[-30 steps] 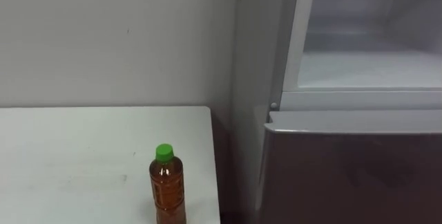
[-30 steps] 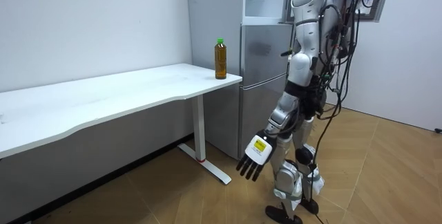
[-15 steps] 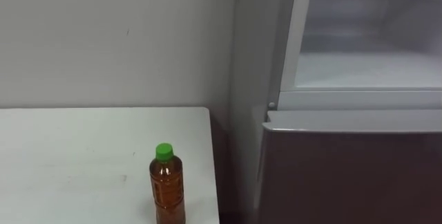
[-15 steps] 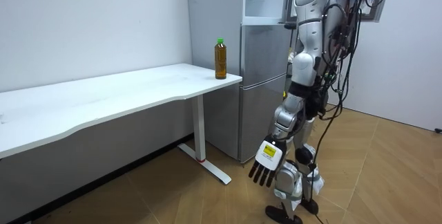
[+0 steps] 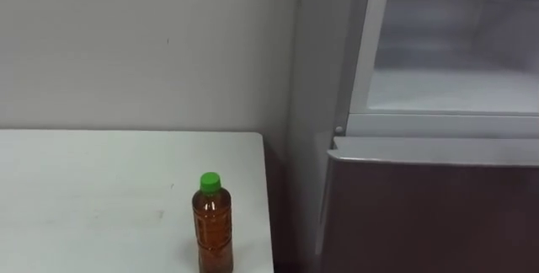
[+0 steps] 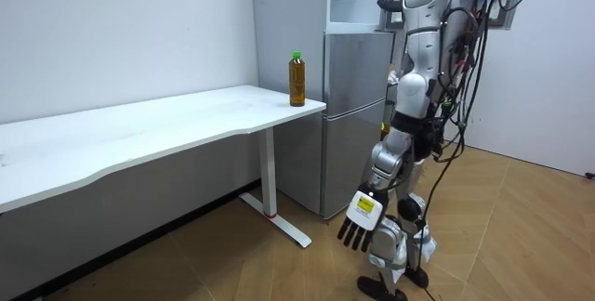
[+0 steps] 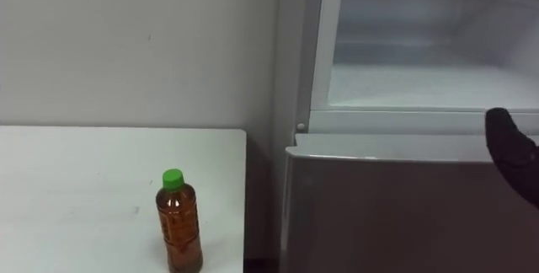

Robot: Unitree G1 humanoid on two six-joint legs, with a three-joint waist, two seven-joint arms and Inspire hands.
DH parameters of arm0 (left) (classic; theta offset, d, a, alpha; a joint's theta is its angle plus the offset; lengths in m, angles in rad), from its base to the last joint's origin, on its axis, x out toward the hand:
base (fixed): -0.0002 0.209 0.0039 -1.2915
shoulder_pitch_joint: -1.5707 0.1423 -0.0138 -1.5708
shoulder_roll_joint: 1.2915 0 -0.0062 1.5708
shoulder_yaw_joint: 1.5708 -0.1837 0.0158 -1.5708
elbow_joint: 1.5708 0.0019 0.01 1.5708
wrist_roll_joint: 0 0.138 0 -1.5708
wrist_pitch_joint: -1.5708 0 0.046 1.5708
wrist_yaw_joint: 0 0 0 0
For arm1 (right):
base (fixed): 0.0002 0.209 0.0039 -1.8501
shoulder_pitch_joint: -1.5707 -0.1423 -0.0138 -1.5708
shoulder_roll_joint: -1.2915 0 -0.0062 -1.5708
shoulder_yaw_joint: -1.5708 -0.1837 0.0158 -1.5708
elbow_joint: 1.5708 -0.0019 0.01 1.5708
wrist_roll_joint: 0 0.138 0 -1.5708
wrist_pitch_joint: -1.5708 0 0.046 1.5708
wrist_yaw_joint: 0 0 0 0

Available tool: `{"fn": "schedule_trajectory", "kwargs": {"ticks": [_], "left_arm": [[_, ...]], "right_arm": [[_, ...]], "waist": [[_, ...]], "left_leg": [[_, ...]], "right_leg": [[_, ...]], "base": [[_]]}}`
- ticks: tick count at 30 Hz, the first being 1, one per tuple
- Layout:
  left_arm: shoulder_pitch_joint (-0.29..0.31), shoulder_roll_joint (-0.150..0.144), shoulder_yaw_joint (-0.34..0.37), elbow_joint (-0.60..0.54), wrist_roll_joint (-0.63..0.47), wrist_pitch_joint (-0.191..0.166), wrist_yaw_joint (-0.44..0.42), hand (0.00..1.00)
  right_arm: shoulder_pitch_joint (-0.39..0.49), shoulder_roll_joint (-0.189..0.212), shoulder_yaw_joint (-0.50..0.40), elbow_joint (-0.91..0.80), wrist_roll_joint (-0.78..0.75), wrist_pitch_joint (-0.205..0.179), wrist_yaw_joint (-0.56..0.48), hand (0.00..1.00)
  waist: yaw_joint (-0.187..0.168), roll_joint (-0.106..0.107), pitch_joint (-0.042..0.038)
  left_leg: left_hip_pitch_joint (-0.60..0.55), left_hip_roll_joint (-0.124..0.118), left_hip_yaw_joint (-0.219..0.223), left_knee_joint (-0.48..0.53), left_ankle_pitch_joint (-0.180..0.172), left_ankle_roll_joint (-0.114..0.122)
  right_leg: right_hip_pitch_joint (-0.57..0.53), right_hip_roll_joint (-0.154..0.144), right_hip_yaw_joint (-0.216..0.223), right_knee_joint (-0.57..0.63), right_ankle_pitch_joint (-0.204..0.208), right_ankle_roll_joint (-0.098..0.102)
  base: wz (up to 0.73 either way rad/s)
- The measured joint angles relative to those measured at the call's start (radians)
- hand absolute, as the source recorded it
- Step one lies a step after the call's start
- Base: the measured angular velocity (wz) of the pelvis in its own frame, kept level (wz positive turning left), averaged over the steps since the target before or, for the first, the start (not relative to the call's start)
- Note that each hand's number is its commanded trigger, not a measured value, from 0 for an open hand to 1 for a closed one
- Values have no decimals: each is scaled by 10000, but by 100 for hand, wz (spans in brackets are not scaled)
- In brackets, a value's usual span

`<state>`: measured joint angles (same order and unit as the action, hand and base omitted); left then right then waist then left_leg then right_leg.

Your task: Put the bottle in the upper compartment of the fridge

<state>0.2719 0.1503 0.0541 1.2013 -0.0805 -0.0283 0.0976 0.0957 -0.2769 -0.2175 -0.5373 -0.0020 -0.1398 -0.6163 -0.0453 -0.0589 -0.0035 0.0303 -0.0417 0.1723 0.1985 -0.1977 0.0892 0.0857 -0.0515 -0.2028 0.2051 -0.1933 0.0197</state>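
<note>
"Two hands: report each."

"Left hand (image 6: 361, 217) hangs low beside my leg, fingers (image 6: 353, 238) straight and relaxed, holding nothing. Right hand (image 7: 512, 159) is raised in front of the fridge, at about the height where its two compartments meet. It is open."

"Location of the bottle?"

"Bottle (image 5: 214, 222) stands upright on the table (image 5: 84, 197), near the end of the table beside the fridge and close to that edge. Neither hand touches it."

"Procedure for the grasp?"

"My judgement:
1. Use the right hand, since it is free and already raised.
2. Approach from the fridge side, so that a nudge pushes the bottle inward and not off the edge.
3. Wrap the fingers round the body below the green cap (image 5: 210, 182), firmly enough that the smooth wall does not slip.
4. Lift straight up before moving sideways."

"And the destination?"

"Upper fridge (image 5: 455, 79) is open, with its white interior in view. Carry the bottle upright above the top of the lower door (image 5: 429, 214), set it down flat inside, then release."
</note>
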Motion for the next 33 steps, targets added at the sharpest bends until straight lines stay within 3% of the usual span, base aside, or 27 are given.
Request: {"fn": "schedule_trajectory", "kwargs": {"ticks": [8,16,21,33], "left_arm": [[-12,136,5,62,71,1,-325,0],[-117,245,-14,50,928,132,-1075,0],[-206,292,-216,54,1214,119,-1097,0],[-494,293,-403,12,1632,247,-1146,0]], "right_arm": [[-310,-13,446,-7,-27,0,864,0],[-776,-11,1100,-7,-47,4,1528,0],[-1602,-15,1649,-36,-182,-4,1885,0],[-1788,-9,2776,-85,-913,-15,2283,0]], "waist": [[320,-70,-13],[751,-90,7],[791,-85,33],[1180,-146,37]], "left_leg": [[-21,-5,-127,22,11,-13],[-25,-27,-255,81,4,-3],[-47,-46,-492,154,3,-10],[-383,-61,-746,389,2,-14]], "right_leg": [[45,2,-197,-10,4,-6],[182,-5,-198,-11,4,-4],[275,9,-230,-18,2,-1],[167,-14,-617,-29,5,-1]], "base": [[4],[3],[16],[6]]}}
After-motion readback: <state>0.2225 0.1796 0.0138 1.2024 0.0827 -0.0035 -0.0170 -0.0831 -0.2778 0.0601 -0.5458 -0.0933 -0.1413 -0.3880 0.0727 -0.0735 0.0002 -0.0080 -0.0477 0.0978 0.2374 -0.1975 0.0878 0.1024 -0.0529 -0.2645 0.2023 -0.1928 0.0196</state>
